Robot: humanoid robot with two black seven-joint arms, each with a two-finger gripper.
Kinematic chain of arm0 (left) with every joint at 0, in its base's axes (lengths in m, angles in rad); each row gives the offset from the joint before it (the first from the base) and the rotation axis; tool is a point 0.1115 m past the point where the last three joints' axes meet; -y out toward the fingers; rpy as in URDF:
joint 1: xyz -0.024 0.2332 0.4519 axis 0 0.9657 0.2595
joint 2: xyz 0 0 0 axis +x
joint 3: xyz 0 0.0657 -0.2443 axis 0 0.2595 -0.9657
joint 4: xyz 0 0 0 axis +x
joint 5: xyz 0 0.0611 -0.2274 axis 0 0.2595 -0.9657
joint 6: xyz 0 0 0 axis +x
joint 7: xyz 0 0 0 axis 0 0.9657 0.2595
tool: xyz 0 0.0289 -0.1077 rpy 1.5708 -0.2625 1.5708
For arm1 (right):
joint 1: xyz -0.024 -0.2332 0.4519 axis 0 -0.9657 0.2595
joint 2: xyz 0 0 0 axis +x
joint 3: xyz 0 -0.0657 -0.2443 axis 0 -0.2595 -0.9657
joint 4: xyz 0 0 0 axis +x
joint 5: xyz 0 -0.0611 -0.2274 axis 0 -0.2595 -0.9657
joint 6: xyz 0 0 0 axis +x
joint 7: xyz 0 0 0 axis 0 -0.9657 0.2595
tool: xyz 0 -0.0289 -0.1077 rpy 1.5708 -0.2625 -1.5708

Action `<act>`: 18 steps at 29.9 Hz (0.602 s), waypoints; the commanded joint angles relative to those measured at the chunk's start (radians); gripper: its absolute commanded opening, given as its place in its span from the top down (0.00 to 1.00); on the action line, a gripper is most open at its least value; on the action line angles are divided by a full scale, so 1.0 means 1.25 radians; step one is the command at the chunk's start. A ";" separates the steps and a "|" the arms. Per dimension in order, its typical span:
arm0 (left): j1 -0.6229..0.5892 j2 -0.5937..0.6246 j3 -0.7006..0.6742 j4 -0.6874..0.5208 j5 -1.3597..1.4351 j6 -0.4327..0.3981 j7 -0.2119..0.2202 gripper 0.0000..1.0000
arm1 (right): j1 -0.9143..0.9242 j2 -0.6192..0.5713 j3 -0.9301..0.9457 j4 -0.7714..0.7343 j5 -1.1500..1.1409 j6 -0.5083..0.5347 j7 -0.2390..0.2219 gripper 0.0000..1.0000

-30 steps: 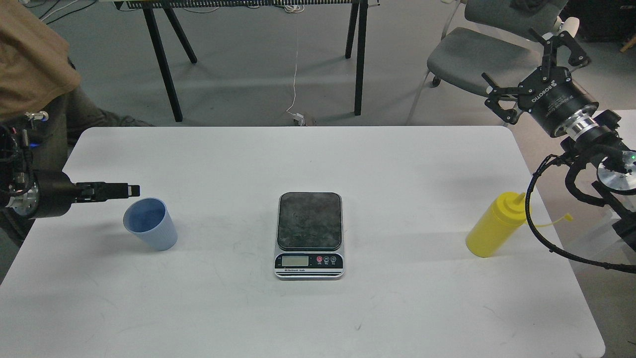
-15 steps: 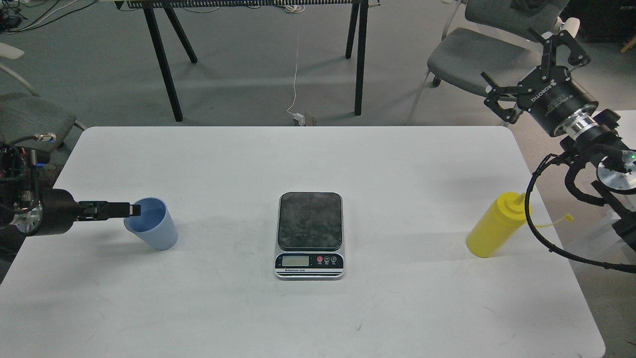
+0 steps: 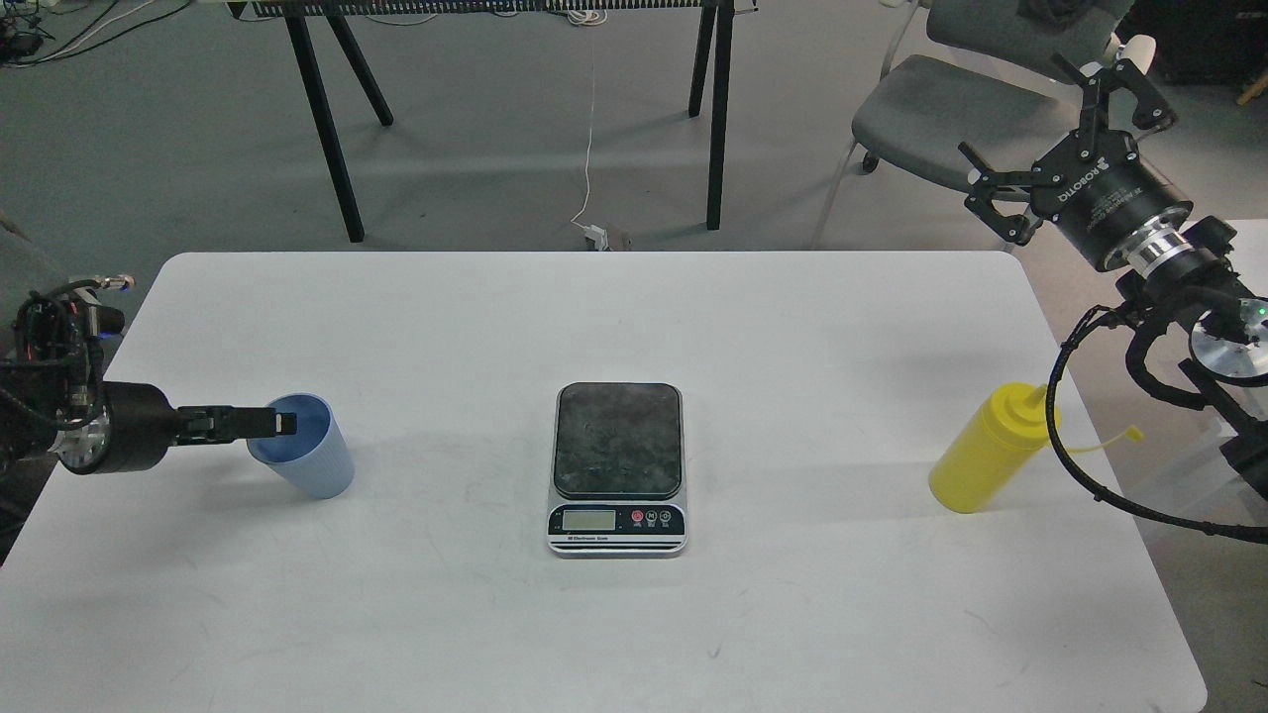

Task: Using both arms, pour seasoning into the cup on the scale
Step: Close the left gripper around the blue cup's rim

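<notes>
Grey floor [image 3: 475, 149], white table [image 3: 594, 317], grey chair [image 3: 921, 119], black trestle legs [image 3: 322, 119]

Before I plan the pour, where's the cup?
Head view: cup stands on the table's left side, left of the scale, left gripper at its rim.

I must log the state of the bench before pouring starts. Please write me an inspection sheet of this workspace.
Surface: white table, faint scuffs, dry.
Job's things: light-blue cup upright at left, not on the scale; scale platform bare; yellow squeeze bottle upright at right, cap strap hanging off.
Clutter: nothing seen.
Grippers: left gripper level at the cup's rim, seen edge-on, opening cannot be told; right gripper open, raised off the table's far right corner, holding nothing.
Cables: black cable loops close beside the bottle.
Surroundings: grey chair, black table legs, white cord on the floor.
</notes>
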 commanded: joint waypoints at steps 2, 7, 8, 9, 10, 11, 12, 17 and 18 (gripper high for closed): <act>0.000 0.000 0.064 0.000 0.001 0.042 0.000 0.24 | -0.001 0.000 -0.001 -0.001 0.000 0.000 0.000 0.00; -0.007 -0.001 0.078 0.002 0.007 0.069 0.000 0.61 | -0.001 0.000 -0.002 -0.001 0.000 0.000 0.000 0.00; -0.009 -0.001 0.078 0.002 0.012 0.069 0.000 0.66 | -0.001 0.000 -0.002 0.000 0.000 0.000 0.000 0.00; -0.011 -0.001 0.080 0.002 0.020 0.068 0.000 0.73 | -0.001 0.000 -0.003 0.000 0.000 0.000 0.000 0.00; -0.014 0.000 0.079 0.002 0.032 0.063 0.000 0.84 | -0.001 0.000 -0.003 0.000 0.000 0.000 0.000 0.00; -0.018 0.000 0.078 0.002 0.040 0.063 0.000 0.86 | -0.002 0.000 -0.003 0.000 0.000 0.000 0.000 0.00; -0.024 0.000 0.078 0.002 0.042 0.062 0.000 0.88 | -0.002 0.000 -0.003 0.000 0.000 0.000 0.000 0.00; -0.030 0.001 0.078 0.002 0.045 0.062 0.000 0.94 | -0.002 0.001 -0.003 0.000 0.000 0.000 0.000 0.00; -0.034 0.001 0.078 0.002 0.045 0.062 0.000 0.94 | -0.002 0.001 -0.003 0.000 0.000 0.000 0.000 0.00</act>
